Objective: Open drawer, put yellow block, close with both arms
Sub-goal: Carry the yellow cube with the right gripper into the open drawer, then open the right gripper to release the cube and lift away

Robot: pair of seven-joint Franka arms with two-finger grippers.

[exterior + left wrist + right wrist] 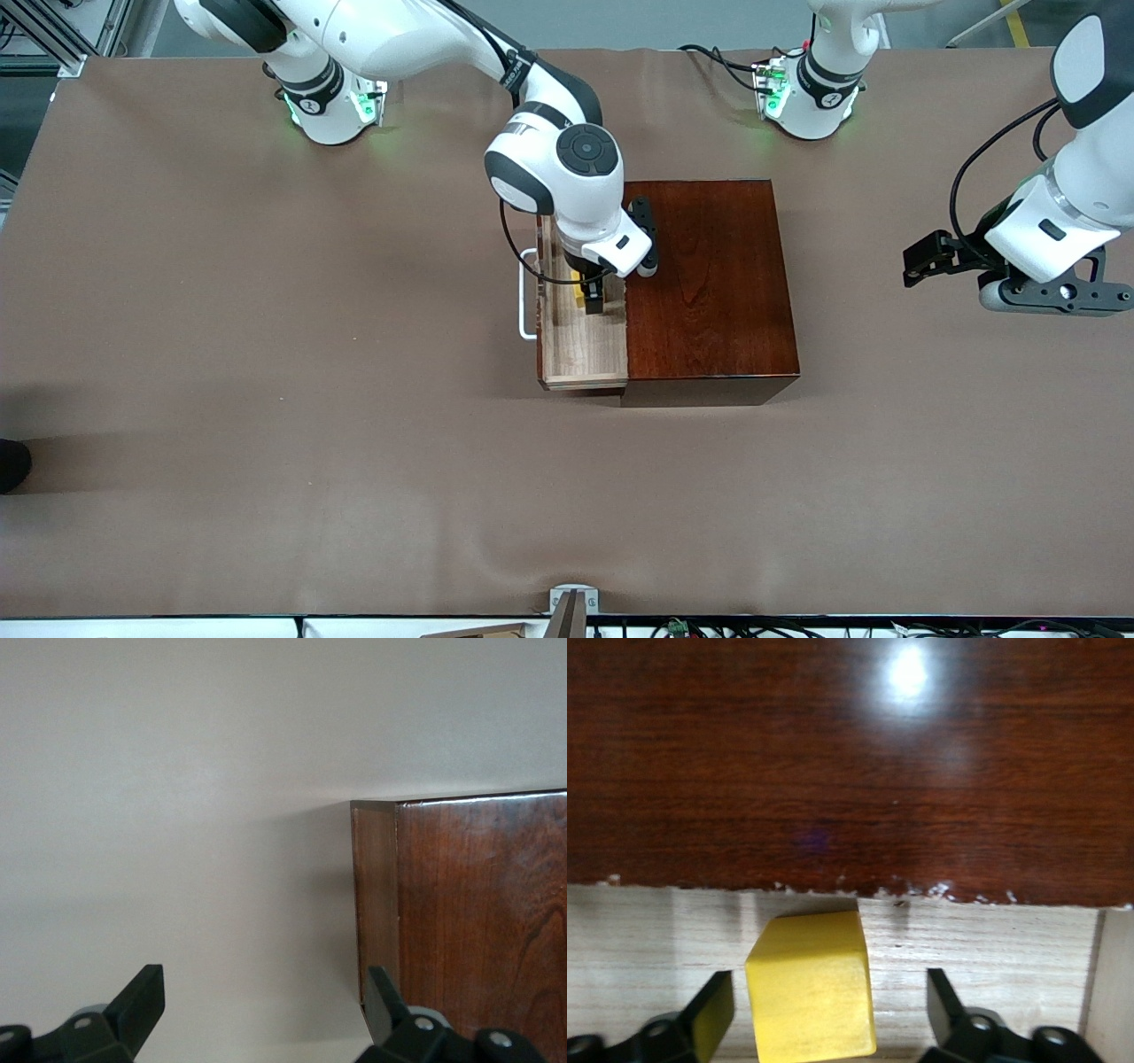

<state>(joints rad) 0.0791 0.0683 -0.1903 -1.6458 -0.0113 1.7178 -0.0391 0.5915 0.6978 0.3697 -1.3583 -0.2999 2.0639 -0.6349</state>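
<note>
**Front view: yellow block lies in the pulled-out drawer, right gripper released around it**

Front view, taking the glossy dark mahogany box (713, 288) as the landmark. Nearest the front camera is the bare corner of the pale light-wood drawer tray (585, 350), drawn out of the box on the side toward the right arm's end of the table, with its white U-shaped bar handle (528, 294) on the outer face. Farther along the tray, just beside the box's edge, the small bright yellow cube-like block (578, 293) sits on the tray floor, mostly hidden under the wrist of the right arm.

That arm's black two-finger gripper (594, 297) reaches down into the drawer over the block. Its wrist view shows the yellow block (813, 983) resting on the wood grain with the two black fingers (710, 1014) standing apart on either side of it, a gap showing between each finger and the cube: the jaws are released, not clamping.

Toward the left arm's end of the table, well apart from the box, the left gripper (921, 261) hangs above the brown table cover (266, 354). In its wrist view the fingers (140, 1001) are spread wide with nothing between them, a corner of the mahogany box (469, 912) beside one tip.
</note>
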